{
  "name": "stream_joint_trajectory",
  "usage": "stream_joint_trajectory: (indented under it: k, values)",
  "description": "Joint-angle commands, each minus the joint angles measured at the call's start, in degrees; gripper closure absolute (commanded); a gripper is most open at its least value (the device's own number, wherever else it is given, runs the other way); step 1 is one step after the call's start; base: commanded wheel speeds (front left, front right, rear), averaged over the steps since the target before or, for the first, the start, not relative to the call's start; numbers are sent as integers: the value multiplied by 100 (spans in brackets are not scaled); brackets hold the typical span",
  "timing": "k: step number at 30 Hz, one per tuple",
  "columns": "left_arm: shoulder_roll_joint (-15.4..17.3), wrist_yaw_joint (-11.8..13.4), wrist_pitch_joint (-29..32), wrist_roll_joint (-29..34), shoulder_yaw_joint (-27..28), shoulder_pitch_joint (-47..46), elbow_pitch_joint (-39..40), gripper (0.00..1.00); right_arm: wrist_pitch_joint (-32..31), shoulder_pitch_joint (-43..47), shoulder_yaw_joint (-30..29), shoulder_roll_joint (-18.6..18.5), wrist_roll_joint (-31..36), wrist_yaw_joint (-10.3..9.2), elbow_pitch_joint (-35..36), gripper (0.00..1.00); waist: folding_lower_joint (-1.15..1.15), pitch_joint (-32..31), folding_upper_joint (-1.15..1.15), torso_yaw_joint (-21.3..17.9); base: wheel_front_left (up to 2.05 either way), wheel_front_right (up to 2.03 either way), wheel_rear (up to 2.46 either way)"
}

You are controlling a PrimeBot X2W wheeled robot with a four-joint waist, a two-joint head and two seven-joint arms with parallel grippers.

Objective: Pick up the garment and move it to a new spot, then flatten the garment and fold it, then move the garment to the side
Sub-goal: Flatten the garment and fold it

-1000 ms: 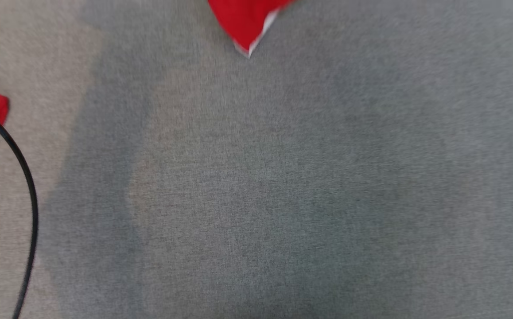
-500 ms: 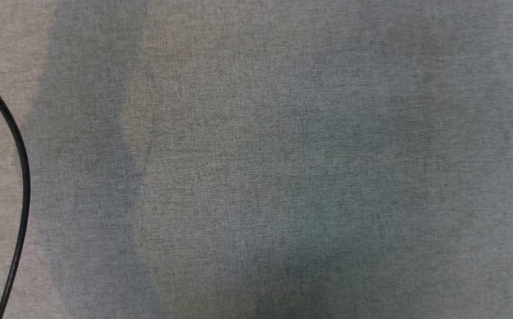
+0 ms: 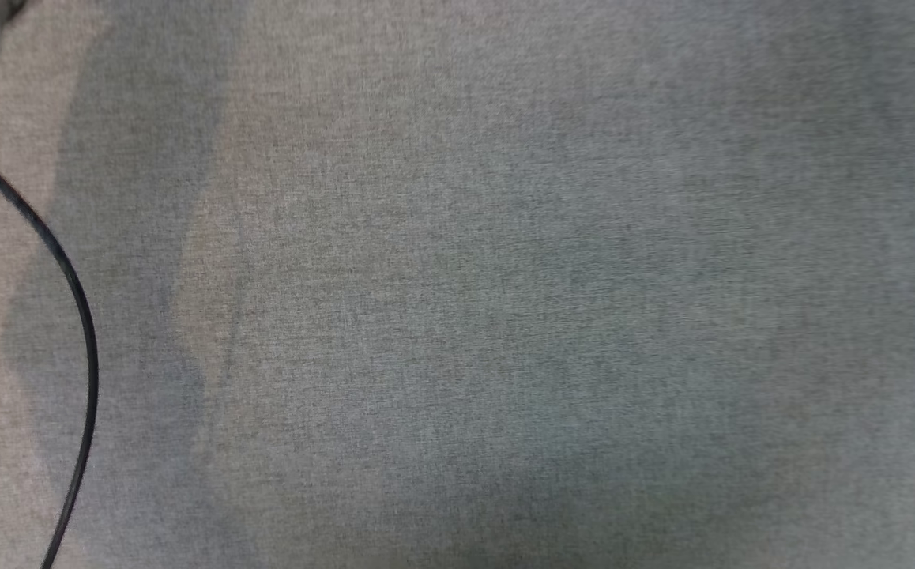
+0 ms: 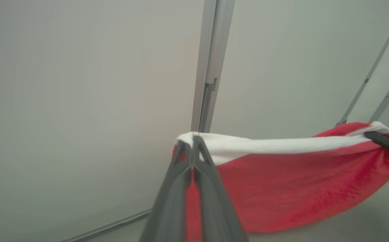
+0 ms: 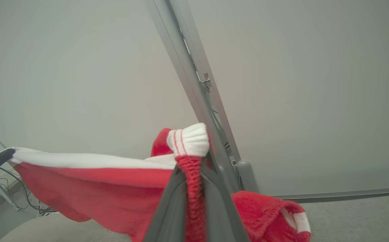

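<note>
While your left gripper (image 4: 192,141) and right gripper (image 5: 194,164) each pinch an end, the red garment (image 4: 288,188) hangs stretched between them | head view: grey cloth surface (image 3: 505,316), black cable (image 3: 91,332) near left edge | wrist views: pale wall (image 4: 80,84), metal post (image 4: 211,67)

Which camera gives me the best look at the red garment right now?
The left wrist view: the garment hangs stretched, white edge up, between the left pincer and the right pincer. The right wrist view has it bunched at the right pincer. The head view looks at the grey surface.
</note>
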State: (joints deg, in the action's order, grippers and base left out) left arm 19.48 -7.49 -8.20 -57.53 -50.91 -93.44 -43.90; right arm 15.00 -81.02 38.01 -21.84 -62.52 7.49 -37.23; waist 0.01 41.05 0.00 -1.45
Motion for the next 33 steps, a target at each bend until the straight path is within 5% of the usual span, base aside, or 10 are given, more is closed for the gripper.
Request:
stream_joint_trajectory:
  k: [1, 10, 15, 23, 33]
  values:
    - [99, 6, -55, -140, -56, 276, 61, 100, 31, 225, -6, -12, -31, 2, 112, 100, -1, -193, 0, -79, 0, 0, 0]
    - [595, 2, -491, -869, -318, 2259, 767, 100, 30, 1851, 319, 239, -41, 2, 631, 100, -1, -1268, 0, -284, 0, 0, 0]
    - [750, 154, -684, -772, -128, 3379, 1291, 100, 30, 2673, 493, 256, 134, 2, 859, 100, -1, -1907, 0, -322, 0, 0, 0]
    - [793, 637, -698, -11, 839, 5383, 2598, 100, 31, 4177, 367, 48, 383, 2, 1482, 100, -1, -2813, 0, -213, 0, 0, 0]
    - [455, 1006, -699, 855, 2016, 7654, 4104, 100, 31, 5963, 17, -411, 813, 2, 2567, 100, -1, -3291, 0, -55, 0, 0, 0]
